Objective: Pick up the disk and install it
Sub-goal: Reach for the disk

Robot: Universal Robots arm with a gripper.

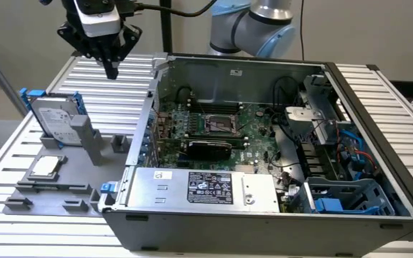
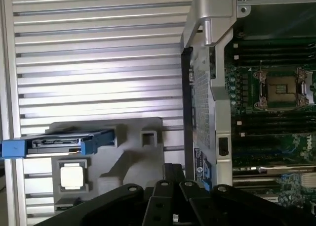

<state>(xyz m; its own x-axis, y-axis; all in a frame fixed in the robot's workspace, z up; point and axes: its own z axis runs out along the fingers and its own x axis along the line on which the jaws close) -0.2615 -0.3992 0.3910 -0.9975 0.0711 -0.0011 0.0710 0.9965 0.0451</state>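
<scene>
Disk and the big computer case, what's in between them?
In the exterior view, between the disk and the case, stand just a tall grey post and a small grey block.

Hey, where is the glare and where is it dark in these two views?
Wrist view: glare washes a bright band across the ribbed table, while the gripper is dark against it. Exterior view: even light on the disk, shadow inside the computer case.
</scene>
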